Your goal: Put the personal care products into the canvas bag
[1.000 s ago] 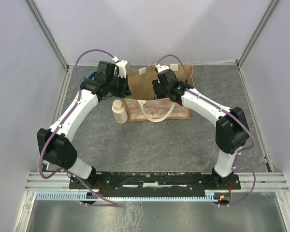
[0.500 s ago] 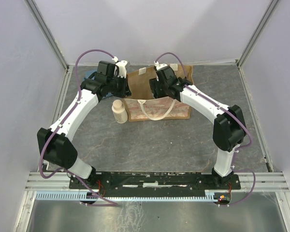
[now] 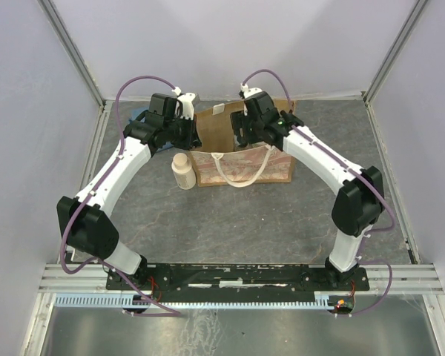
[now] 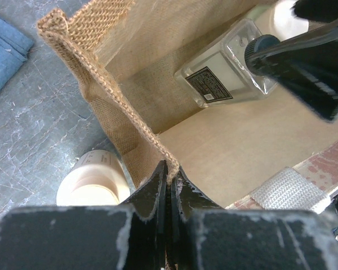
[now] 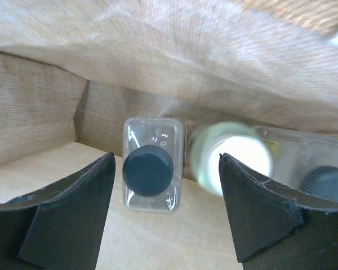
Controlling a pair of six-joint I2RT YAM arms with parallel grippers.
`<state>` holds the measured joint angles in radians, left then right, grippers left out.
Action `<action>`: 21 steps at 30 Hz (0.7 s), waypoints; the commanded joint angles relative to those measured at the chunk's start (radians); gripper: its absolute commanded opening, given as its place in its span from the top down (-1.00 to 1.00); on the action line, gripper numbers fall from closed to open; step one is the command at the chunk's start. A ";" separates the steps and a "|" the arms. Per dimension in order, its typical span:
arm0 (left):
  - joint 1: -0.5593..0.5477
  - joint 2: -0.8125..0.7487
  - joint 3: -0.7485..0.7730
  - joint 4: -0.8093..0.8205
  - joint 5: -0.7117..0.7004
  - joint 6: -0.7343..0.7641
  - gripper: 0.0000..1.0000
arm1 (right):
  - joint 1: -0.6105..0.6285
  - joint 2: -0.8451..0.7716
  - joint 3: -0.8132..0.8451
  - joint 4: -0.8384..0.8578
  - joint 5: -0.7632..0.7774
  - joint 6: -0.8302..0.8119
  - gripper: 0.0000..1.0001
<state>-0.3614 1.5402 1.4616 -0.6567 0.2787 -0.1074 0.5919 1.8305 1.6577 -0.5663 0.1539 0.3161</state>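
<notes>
The canvas bag point(image 3: 280, 172), upper centre of the overhead view, holds a clear bottle point(image 5: 152, 171), a pale jar point(image 5: 231, 157) just beside it and a second clear bottle point(image 5: 321, 169). The black label point(image 4: 209, 84) is too small for you to read. Your left gripper point(image 4: 170, 174) pinches the bag's rim and your right gripper point(image 5: 166, 185) hangs spread above the contents, while the beige bottle point(image 3: 182, 170) stands on the table point(image 3: 245, 222) just left of the bag, near a blue cloth point(image 4: 5, 53).
</notes>
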 commanded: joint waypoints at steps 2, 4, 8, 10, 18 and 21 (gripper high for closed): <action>0.004 0.004 0.047 -0.004 -0.008 -0.005 0.95 | -0.010 -0.135 0.098 -0.067 -0.031 -0.020 -0.64; 0.004 0.014 0.058 -0.002 -0.012 -0.003 0.95 | 0.016 -0.172 0.091 -0.079 -0.015 -0.037 -0.64; 0.005 0.040 0.085 -0.001 -0.034 0.017 0.95 | 0.111 -0.259 0.040 -0.057 0.074 -0.099 -0.66; 0.006 0.058 0.104 0.002 -0.042 0.025 0.95 | 0.153 -0.311 -0.008 -0.015 0.096 -0.111 -0.66; 0.010 0.173 0.194 0.052 0.002 0.044 0.95 | 0.280 -0.470 -0.243 0.203 0.049 -0.142 -0.69; 0.016 0.233 0.250 0.048 0.008 0.058 0.95 | 0.317 -0.464 -0.302 0.275 0.055 -0.152 -0.70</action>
<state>-0.3550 1.7012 1.6283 -0.6678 0.2672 -0.1059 0.8730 1.3651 1.4235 -0.4427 0.2108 0.1963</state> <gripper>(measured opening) 0.074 0.845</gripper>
